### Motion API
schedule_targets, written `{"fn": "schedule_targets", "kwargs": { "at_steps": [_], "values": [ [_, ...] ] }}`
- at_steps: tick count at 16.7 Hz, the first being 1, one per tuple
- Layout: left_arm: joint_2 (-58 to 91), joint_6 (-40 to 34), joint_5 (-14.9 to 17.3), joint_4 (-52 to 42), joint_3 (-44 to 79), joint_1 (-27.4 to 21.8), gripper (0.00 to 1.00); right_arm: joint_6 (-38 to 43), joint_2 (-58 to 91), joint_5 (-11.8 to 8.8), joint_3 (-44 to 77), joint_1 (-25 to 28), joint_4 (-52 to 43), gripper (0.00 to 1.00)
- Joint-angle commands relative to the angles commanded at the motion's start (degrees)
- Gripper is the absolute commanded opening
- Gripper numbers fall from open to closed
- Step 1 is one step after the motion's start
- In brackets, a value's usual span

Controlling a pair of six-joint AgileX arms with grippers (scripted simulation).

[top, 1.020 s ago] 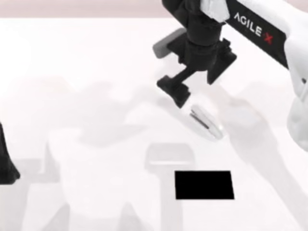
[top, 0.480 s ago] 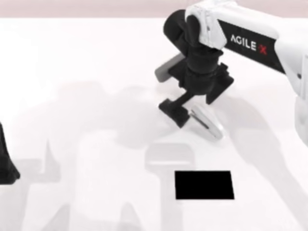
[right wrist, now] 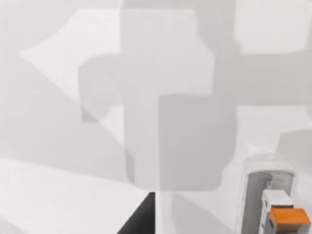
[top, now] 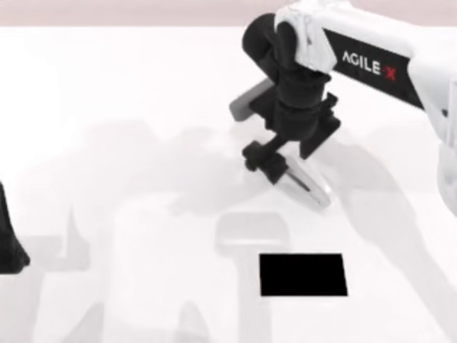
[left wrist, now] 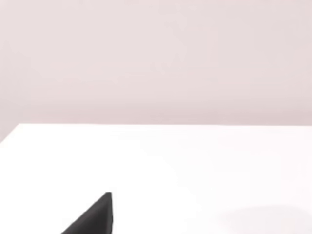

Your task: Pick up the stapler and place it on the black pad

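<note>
The white stapler (top: 308,186) lies slanted on the table, right of centre; in the right wrist view the stapler (right wrist: 268,200) shows a small orange part at one end. My right gripper (top: 284,171) hangs low over the stapler's far end, open, with one black finger (top: 262,160) just left of it. In the right wrist view that fingertip (right wrist: 146,217) stands apart from the stapler, with bare table between. The other finger is hidden. The black pad (top: 303,274) lies flat nearer the front, below the stapler. My left gripper (top: 8,246) is parked at the table's left edge.
The right arm (top: 371,61) reaches in from the upper right. Grey shadows of the arms fall across the middle of the white table (top: 128,107). The left wrist view shows one finger (left wrist: 95,217) and the table's far edge.
My right gripper has come down and forward onto the stapler's far end, and its visible finger has drawn closer to the stapler. Stapler, pad and left arm have not moved.
</note>
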Motion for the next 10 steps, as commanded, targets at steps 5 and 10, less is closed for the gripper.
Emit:
{"fn": "schedule_targets", "kwargs": {
  "at_steps": [5,10],
  "values": [
    [0.0,0.0,0.0,0.0,0.0,0.0,1.00,0.0,0.0,0.0,0.0,0.0,0.0,0.17],
    [0.0,0.0,0.0,0.0,0.0,0.0,1.00,0.0,0.0,0.0,0.0,0.0,0.0,0.00]
  ]
}}
